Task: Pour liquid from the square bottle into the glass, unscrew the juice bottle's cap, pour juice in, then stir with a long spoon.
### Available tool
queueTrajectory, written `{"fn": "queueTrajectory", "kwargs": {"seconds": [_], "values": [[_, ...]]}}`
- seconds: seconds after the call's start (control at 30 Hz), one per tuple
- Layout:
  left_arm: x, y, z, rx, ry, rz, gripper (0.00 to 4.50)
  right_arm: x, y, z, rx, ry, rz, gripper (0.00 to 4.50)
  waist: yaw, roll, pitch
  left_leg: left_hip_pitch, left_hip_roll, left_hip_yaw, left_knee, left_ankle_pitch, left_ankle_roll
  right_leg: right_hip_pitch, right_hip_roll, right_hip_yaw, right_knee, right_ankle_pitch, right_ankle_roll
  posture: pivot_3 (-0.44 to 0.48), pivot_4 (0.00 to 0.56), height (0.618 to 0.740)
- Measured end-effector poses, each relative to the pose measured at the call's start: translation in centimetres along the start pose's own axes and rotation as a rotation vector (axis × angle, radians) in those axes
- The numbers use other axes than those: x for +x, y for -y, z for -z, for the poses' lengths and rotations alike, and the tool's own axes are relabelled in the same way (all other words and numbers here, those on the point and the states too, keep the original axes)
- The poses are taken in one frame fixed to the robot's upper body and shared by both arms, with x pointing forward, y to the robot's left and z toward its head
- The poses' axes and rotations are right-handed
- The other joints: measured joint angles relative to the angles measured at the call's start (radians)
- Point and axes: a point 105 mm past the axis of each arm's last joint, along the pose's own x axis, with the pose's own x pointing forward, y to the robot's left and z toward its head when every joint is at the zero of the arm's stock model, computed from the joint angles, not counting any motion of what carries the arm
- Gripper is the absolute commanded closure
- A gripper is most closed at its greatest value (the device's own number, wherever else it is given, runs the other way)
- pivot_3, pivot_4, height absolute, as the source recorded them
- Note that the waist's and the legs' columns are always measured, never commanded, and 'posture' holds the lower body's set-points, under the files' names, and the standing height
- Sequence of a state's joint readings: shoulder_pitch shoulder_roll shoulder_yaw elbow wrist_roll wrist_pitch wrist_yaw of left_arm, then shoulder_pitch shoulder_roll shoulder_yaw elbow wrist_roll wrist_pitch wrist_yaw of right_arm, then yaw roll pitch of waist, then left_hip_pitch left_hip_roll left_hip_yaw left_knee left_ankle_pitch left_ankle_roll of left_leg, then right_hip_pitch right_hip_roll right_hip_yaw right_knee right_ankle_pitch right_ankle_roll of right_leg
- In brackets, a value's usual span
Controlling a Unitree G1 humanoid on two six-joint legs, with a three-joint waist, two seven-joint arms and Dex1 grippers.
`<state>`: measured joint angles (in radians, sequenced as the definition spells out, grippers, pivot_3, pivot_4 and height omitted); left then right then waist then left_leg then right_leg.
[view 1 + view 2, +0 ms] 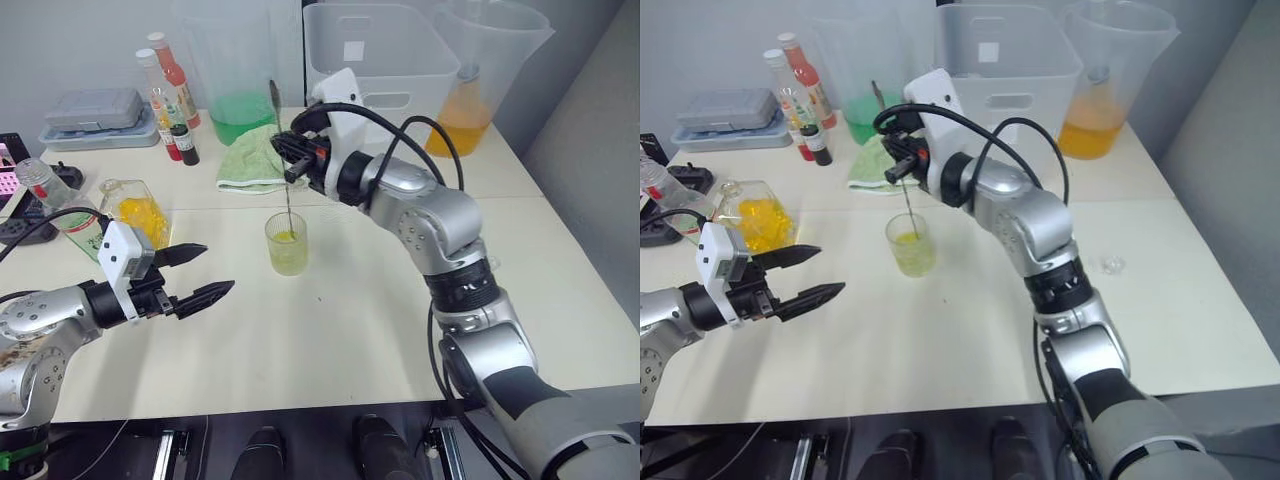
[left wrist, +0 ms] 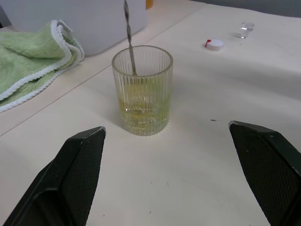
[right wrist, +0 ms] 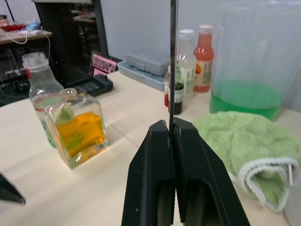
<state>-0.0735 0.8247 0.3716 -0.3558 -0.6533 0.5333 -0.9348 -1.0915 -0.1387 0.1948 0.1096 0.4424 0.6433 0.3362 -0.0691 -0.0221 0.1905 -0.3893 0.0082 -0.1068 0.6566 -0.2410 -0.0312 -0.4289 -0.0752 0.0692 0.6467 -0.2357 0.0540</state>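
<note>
- The right claw [image 3: 172, 136] is clamped on the long spoon [image 1: 288, 200] — its stem runs down into the glass [image 1: 286, 243].
- The glass stands mid-table [image 1: 380, 330], holding yellowish liquid.
- The left claw [image 1: 196, 276] hovers beside the glass, fingers spread apart.
- The juice bottle's cap [image 2: 215, 44] lies on the table.

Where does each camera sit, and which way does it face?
Head pair: looks down over both arms at the glass.
Left wrist: looks between the open left gripper at the glass and the long spoon.
Right wrist: looks along the right gripper, shut on the spoon, at the square bottle.
Shared: spoon.
</note>
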Motion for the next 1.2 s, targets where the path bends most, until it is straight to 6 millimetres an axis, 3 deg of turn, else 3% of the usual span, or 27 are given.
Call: {"fn": "queueTrajectory", "kwargs": {"seconds": [0.2, 0.47, 0.63, 0.77, 1.0, 1.2], "values": [[0.0, 0.1, 0.1, -0.019, 0.004, -0.003, 0.06, 0.5, -1.4, -0.4, 0.031, 0.037, -0.060, 4.50, 0.000, 0.000, 0.000, 0.000, 0.000, 0.000, 0.000, 0.000, 0.000, 0.000, 0.000, 0.000, 0.000, 0.000, 0.000, 0.000, 0.150, 0.740], [0.6, 0.3, 0.3, -0.023, -0.002, 0.012, 0.06, -1.4, -1.6, 2.3, 0.065, -0.103, -0.099, 4.50, 0.002, 0.000, 0.000, 0.000, 0.000, 0.000, 0.000, 0.000, 0.000, 0.000, 0.000, 0.000, 0.000, 0.000, 0.000, 0.000, 0.150, 0.740], [0.9, 0.3, 0.2, -0.019, 0.001, 0.021, 0.06, -3.6, -0.1, 1.5, -0.023, -0.175, -0.089, 4.50, 0.001, 0.000, 0.000, 0.000, 0.000, 0.000, 0.000, 0.000, 0.000, 0.000, 0.000, 0.000, 0.000, 0.000, 0.000, 0.000, 0.150, 0.740], [1.1, 0.4, 0.1, -0.018, 0.004, 0.028, 0.06, -4.2, 0.4, 0.0, -0.059, -0.166, -0.084, 4.50, -0.001, 0.000, 0.000, 0.000, 0.000, 0.000, 0.000, 0.000, 0.000, 0.000, 0.000, 0.000, 0.000, 0.000, 0.000, 0.000, 0.150, 0.740], [1.5, 0.6, 0.4, -0.037, 0.016, 0.025, 0.06, -2.8, 1.4, -0.3, -0.018, -0.049, -0.014, 4.50, 0.000, 0.000, 0.000, 0.000, 0.000, 0.000, 0.000, 0.000, 0.000, 0.000, 0.000, 0.000, 0.000, 0.000, 0.000, 0.000, 0.150, 0.740], [1.6, 0.6, 0.4, -0.035, 0.017, 0.018, 0.06, -1.6, -0.6, 0.5, 0.069, -0.029, -0.077, 4.50, 0.000, 0.000, 0.000, 0.000, 0.000, 0.000, 0.000, 0.000, 0.000, 0.000, 0.000, 0.000, 0.001, 0.000, 0.000, 0.000, 0.150, 0.740]]}}
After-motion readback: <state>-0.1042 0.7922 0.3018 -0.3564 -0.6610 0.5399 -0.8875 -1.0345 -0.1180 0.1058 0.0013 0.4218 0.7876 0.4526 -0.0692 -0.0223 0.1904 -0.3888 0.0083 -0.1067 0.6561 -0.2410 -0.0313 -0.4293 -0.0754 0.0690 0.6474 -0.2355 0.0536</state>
